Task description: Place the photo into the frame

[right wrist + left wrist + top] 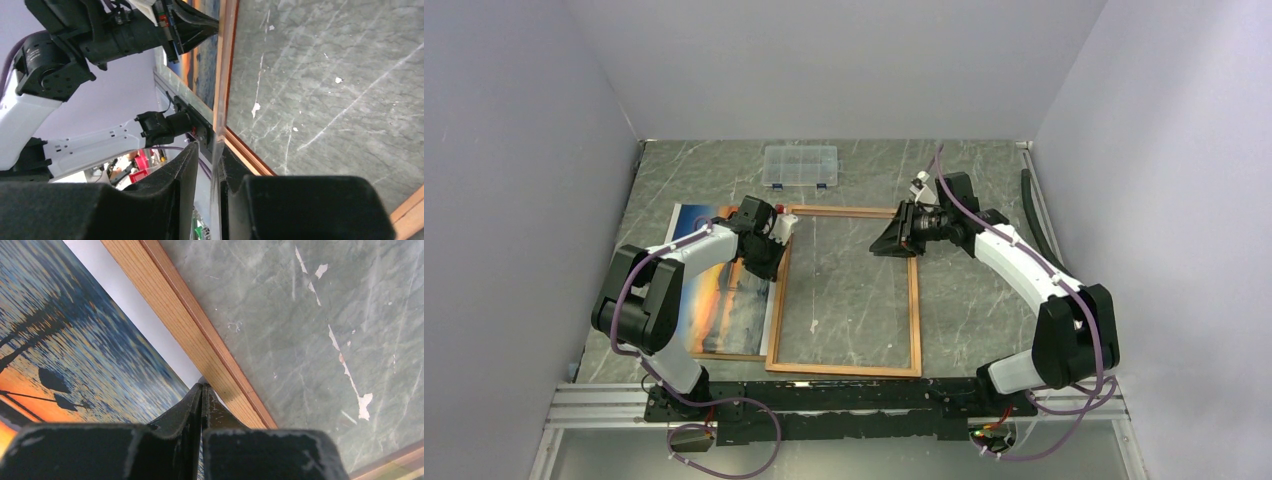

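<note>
From bases at the near edge, both arms reach inward over the green marbled table [984, 310]. There the frame [844, 369] lies flat beside the photo [724, 300], which lies face up on a brown board [724, 355]. The left gripper [776, 245], fingers pressed together, tips onto the frame's left rail, while the right gripper [889, 243] narrowly straddles a pale blurred edge just inside the right rail. Bare tabletop separates the frame's far rail from a clear box [800, 166].
</note>
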{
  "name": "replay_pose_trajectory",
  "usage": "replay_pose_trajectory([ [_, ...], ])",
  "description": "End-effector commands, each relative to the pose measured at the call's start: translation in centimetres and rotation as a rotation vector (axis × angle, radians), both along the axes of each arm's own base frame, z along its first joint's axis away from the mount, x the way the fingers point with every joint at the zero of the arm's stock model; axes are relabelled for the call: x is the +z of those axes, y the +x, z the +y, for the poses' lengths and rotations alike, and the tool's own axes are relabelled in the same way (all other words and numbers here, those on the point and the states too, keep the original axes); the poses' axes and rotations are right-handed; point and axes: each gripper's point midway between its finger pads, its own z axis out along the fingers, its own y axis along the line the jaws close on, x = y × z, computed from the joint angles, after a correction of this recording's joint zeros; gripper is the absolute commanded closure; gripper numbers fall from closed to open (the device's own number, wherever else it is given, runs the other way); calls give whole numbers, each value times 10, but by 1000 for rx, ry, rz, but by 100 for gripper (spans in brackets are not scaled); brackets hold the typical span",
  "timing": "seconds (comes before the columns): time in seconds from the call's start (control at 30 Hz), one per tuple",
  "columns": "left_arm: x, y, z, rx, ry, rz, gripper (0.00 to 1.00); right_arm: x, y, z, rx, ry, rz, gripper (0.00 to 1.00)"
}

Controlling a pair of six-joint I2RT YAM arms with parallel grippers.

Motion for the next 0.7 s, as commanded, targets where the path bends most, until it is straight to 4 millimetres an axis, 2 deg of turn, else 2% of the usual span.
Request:
replay_pose_trajectory([
  [0.0, 4, 0, -12, -27, -47, 5, 92, 22, 3, 10, 23, 90, -65, 77],
  [0.23, 5, 1, -12, -28, -45, 3, 95, 16, 4, 15, 20, 134, -51, 88],
  [0.5, 14, 5, -8, 25, -125, 56, 97, 7, 4, 14, -1, 134, -39, 94],
  [0.67, 13, 3, -6, 25, -135, 59, 97, -3, 7, 13, -34, 120, -16, 99],
])
